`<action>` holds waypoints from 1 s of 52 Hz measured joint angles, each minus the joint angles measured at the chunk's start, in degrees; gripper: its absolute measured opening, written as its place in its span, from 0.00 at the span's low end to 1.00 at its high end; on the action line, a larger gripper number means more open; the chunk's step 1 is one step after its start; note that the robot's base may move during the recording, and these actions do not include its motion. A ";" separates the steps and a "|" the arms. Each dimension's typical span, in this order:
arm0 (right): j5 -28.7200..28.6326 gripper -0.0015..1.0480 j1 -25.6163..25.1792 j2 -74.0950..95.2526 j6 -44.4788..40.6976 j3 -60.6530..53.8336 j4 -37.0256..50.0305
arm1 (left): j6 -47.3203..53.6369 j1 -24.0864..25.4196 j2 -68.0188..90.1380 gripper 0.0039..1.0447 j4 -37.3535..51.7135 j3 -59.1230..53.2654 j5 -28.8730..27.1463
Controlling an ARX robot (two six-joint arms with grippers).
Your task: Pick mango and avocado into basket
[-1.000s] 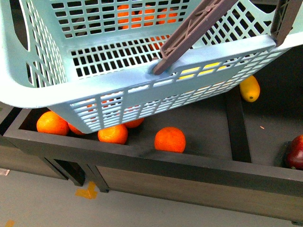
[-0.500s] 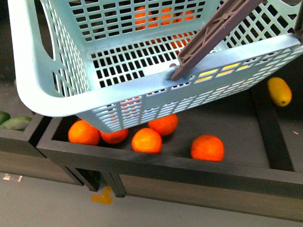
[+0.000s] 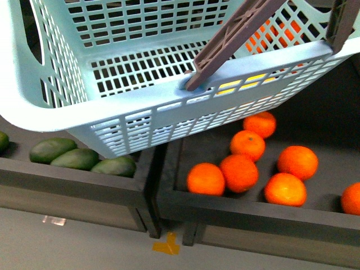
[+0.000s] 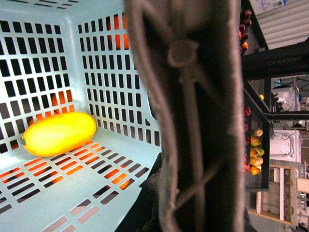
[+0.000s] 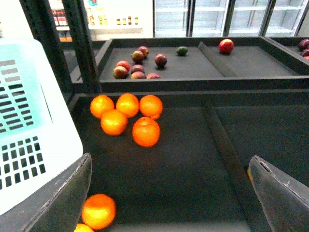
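One mango point(image 4: 59, 134) lies in the basket point(image 3: 270, 66), so the spread, empty right claw point(image 5: 170, 159) should centre over an avocado point(image 3: 76, 159) at eight o'clock.

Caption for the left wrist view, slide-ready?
Mango lying on the basket floor, brown handle blurred in the foreground.

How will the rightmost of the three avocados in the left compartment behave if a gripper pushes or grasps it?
The rightmost avocado looks oval, so it would probably wobble or roll sideways rather than travel straight. It appears to touch the middle avocado, which may stop it. Its dull skin probably gives fair grip.
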 joint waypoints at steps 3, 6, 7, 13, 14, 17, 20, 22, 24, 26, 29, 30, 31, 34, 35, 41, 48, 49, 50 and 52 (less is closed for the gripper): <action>0.02 0.92 0.00 0.00 0.00 0.04 0.02 | -0.15 0.00 0.00 0.04 0.00 0.00 0.57; 0.07 0.92 -0.02 -0.02 0.00 0.04 0.02 | -0.28 -0.09 0.00 0.04 0.00 0.00 0.63; 0.02 0.92 0.00 -0.02 0.00 0.04 0.02 | -0.22 -0.09 0.00 0.04 0.00 0.00 0.63; 0.15 0.92 -0.02 0.00 0.00 0.09 0.02 | -0.09 -0.11 0.00 0.04 0.00 0.00 0.39; 0.07 0.92 0.00 0.04 0.00 0.04 0.00 | -0.04 -0.11 0.00 0.04 0.00 0.00 0.31; 0.02 0.92 0.00 0.02 0.00 0.07 0.02 | -0.02 -0.11 0.00 0.04 0.00 0.00 0.33; 0.02 0.92 0.00 0.02 0.00 0.04 0.02 | -0.02 -0.09 0.00 0.04 0.00 0.00 0.26; 0.02 0.92 0.00 0.02 0.00 0.04 0.02 | 0.00 -0.07 0.00 0.04 0.00 0.00 0.17; 0.02 0.92 0.00 0.02 0.00 0.04 0.02 | 0.09 -0.09 0.00 0.04 0.00 0.00 -0.09; 0.02 0.92 0.00 0.02 0.00 0.04 0.02 | 0.07 -0.09 0.00 0.04 0.00 0.00 0.07; 0.02 0.92 -0.02 0.07 0.00 0.04 0.00 | -0.02 -0.09 0.00 0.04 0.00 0.00 0.24; 0.04 0.92 0.00 0.04 0.00 0.04 0.00 | -0.02 -0.11 0.00 0.04 0.00 0.00 0.31; 0.02 0.92 0.00 0.02 0.00 0.04 0.02 | 0.00 -0.11 0.00 0.04 0.00 0.00 0.42; 0.02 0.92 0.00 0.04 0.00 0.04 0.00 | -0.07 -0.11 0.00 0.04 0.00 0.00 0.39; 0.02 0.92 0.00 0.04 0.00 0.04 0.00 | -0.04 -0.09 0.00 0.04 0.00 0.00 0.39; 0.02 0.92 0.00 -0.02 0.00 0.04 0.00 | 0.07 -0.09 0.00 0.04 0.00 0.00 0.22; 0.02 0.92 0.00 0.00 0.00 0.02 0.00 | 0.00 -0.07 0.00 0.04 0.00 -0.02 0.07; 0.02 0.92 0.00 -0.02 0.00 0.04 0.02 | 0.11 -0.09 0.00 0.04 0.00 -0.02 0.11; 0.00 0.92 0.00 -0.04 0.00 0.02 0.02 | 0.22 -0.09 0.00 0.04 0.00 -0.02 0.15; 0.07 0.92 0.00 -0.04 0.00 0.04 0.02 | 0.11 -0.09 0.00 0.04 0.00 -0.02 0.20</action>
